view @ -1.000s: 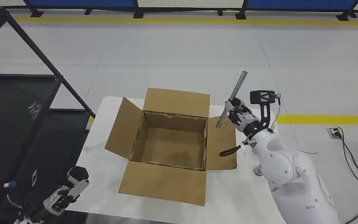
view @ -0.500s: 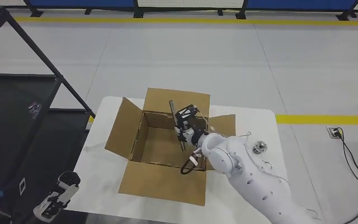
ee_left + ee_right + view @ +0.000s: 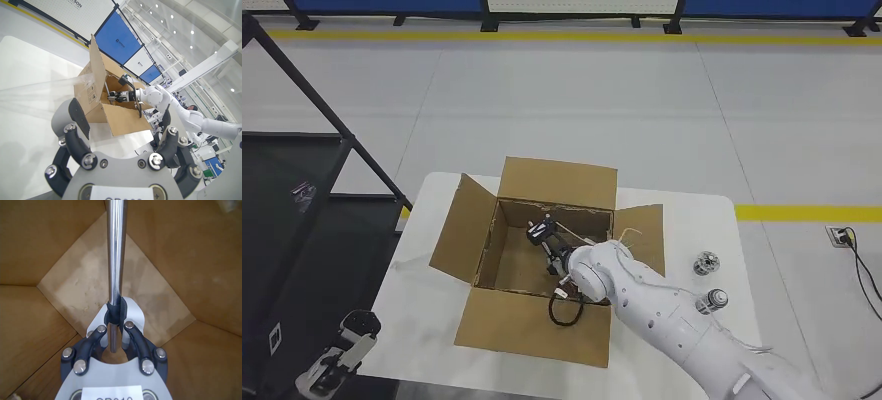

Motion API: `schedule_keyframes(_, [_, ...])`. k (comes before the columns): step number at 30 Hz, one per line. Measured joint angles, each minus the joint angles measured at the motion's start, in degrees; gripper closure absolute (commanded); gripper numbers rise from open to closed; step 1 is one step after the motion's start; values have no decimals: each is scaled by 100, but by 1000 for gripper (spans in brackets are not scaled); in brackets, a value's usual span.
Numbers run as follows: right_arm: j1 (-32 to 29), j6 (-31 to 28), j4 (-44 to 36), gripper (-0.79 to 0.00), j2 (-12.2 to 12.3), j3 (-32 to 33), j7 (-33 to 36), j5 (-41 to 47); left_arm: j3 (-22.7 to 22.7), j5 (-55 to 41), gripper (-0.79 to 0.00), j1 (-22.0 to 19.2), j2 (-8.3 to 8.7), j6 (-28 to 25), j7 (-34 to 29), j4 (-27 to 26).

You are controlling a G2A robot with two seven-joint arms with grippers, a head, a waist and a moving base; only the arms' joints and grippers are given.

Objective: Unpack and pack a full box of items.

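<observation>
Off the table's (image 3: 682,215) near-left corner hangs the left gripper (image 3: 342,348), well apart from everything on the table. In its own wrist view the left gripper's (image 3: 122,121) dark fingers (image 3: 79,115) stand wide, with nothing between them.

Next comes the cardboard box (image 3: 560,180), sitting on the left half of the white table with all four flaps folded outward. Its brown floor is bare in the right wrist view (only a few scuffs and crumbs of cardboard show).

The right arm reaches over the near-right corner of the box and down inside it. The right gripper (image 3: 545,238) is below the rim, near the middle of the box, and its pads are clamped tight on a metal rod (image 3: 115,256). The rod runs straight out beyond the fingertips, over the box floor; whether its far end touches the box cannot be told.

Right of the box, a small round metal part (image 3: 704,264) lies on the table, with a second metal part (image 3: 712,300) near it, at the arm's edge
</observation>
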Motion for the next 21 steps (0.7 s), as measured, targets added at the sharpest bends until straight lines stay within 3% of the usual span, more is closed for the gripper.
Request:
schedule_keyframes(6, [212,-68,728,0,-403,-264,228,28,-31,-39,-785,18,-5,-28,-11,49])
schedule_keyframes(11, [324,-92,1176,-262,-669,-342,196,59,-60,-53,-785,43,-11,-60,0,55])
schedule_keyframes(21, [508,-204,1802,-314,-953,-221,19,111,-90,-56,-785,70,-21,-64,-18,42])
